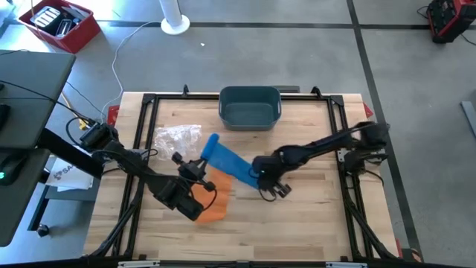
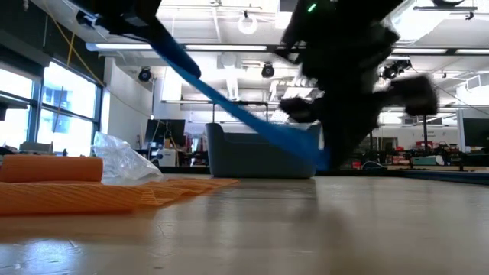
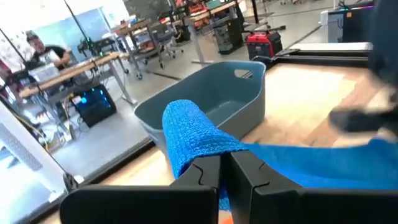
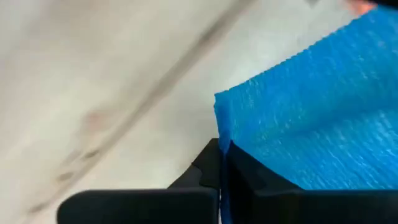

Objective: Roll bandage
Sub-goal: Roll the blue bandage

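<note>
Blue bandage (image 1: 227, 160) stretched taut mid-frame: rolled end pinched in left end effector (image 3: 224, 167), loose end clamped by right end effector (image 4: 221, 163), ready for winding.

high: straight down on table (image 1: 312, 223) | low: table-level, across | wrists: close | shared: bin (image 1: 249, 108)
</note>
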Robot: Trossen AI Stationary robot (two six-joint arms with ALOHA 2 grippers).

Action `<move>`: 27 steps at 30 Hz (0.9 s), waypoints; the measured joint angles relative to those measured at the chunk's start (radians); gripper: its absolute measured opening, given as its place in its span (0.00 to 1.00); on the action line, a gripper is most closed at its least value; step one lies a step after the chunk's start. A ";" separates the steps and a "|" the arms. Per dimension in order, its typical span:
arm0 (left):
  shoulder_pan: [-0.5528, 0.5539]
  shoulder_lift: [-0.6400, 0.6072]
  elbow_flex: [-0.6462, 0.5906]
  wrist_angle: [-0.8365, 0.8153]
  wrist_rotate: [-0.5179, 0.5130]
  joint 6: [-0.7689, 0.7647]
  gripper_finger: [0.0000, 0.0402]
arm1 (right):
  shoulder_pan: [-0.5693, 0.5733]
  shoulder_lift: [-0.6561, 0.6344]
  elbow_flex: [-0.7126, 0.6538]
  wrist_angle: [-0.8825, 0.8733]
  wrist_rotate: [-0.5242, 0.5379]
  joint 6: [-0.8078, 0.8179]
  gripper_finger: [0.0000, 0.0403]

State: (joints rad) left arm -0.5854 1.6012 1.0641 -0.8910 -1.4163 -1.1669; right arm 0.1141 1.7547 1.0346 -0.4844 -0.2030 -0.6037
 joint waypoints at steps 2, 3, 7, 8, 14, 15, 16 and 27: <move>0.000 0.001 0.000 -0.041 0.008 -0.058 0.00 | 0.016 -0.065 -0.038 -0.016 0.003 0.030 0.00; 0.000 0.003 0.000 -0.049 0.008 -0.079 0.00 | 0.025 -0.096 -0.059 -0.018 0.023 0.051 0.00; 0.002 0.006 0.000 -0.051 0.015 -0.117 0.00 | 0.067 -0.226 -0.093 -0.036 0.179 0.133 0.00; 0.002 0.006 0.000 -0.051 0.019 -0.126 0.00 | 0.078 -0.253 -0.098 -0.032 0.210 0.153 0.00; 0.000 0.035 0.000 -0.028 0.081 -0.142 0.00 | 0.133 -0.413 -0.104 -0.005 0.248 0.187 0.00; 0.000 0.045 0.000 -0.023 0.103 -0.142 0.00 | 0.141 -0.440 -0.103 0.004 0.260 0.185 0.00; 0.001 0.057 0.000 -0.018 0.124 -0.142 0.00 | 0.147 -0.464 -0.103 0.011 0.274 0.185 0.00; 0.002 0.248 0.000 0.033 0.185 -0.238 0.00 | 0.209 -0.689 -0.102 0.021 0.436 0.290 0.00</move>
State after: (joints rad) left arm -0.5831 1.8497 1.0637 -0.8583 -1.2316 -1.4051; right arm 0.3227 1.0660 0.9329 -0.4639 0.2331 -0.3139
